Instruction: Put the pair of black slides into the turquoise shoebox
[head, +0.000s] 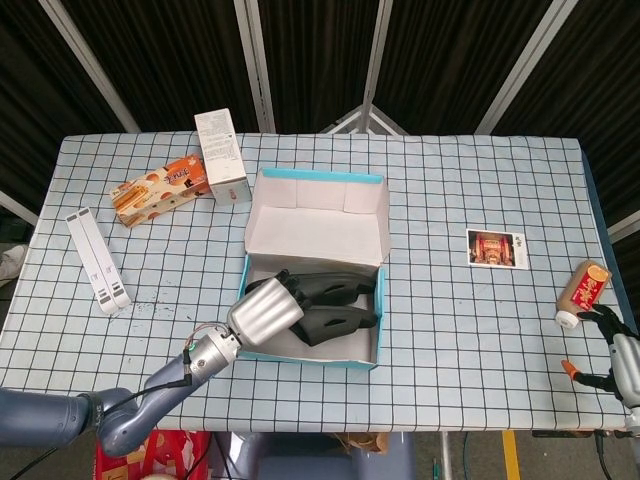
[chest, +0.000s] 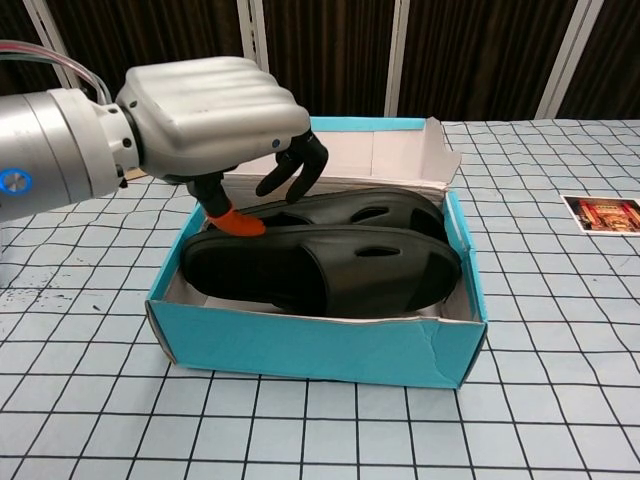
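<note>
Both black slides (head: 337, 306) (chest: 330, 262) lie side by side inside the turquoise shoebox (head: 379, 322) (chest: 310, 346), whose white-lined lid (head: 318, 228) stands open at the back. My left hand (head: 266, 310) (chest: 208, 112) hovers over the heel end of the slides at the box's left side. Its fingers (chest: 290, 170) hang loosely curled and hold nothing. The orange thumb tip (chest: 236, 222) sits just above the near slide's heel. My right hand (head: 616, 360) hovers at the table's near right corner, fingers spread and empty.
An orange snack box (head: 160, 188) and a white carton (head: 221, 155) lie at the back left, and a white folded strip (head: 97, 258) sits near the left edge. A photo card (head: 497, 248) (chest: 602, 213) and a small bottle (head: 583, 291) are to the right.
</note>
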